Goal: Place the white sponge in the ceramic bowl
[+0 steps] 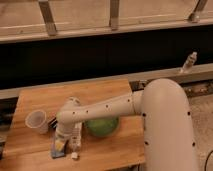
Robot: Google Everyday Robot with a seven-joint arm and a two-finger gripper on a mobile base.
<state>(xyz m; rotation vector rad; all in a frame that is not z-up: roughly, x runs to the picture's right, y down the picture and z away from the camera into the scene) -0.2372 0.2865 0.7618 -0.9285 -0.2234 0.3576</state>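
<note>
White robot arm point(105, 107) reaches across the brown wooden table point(45, 97) toward its left side as seen here. Claw point(61, 144) is down low near the table's front-left part, directly over the small pale bluish-grey sponge point(56, 152). Cannot tell whether the claw is open, closed or gripping the sponge (its tip merges with the pad from this angle). Sponge is down at the table surface, outside the round glossy green ceramic bowl point(101, 127), which sits to its right beneath the forearm. Clear plastic bottle lies between sponge and bowl, just beside the claw. Translucent white cup point(36, 121) stands upright near the claw's left. Small white cap is on the bottle's near end.
</note>
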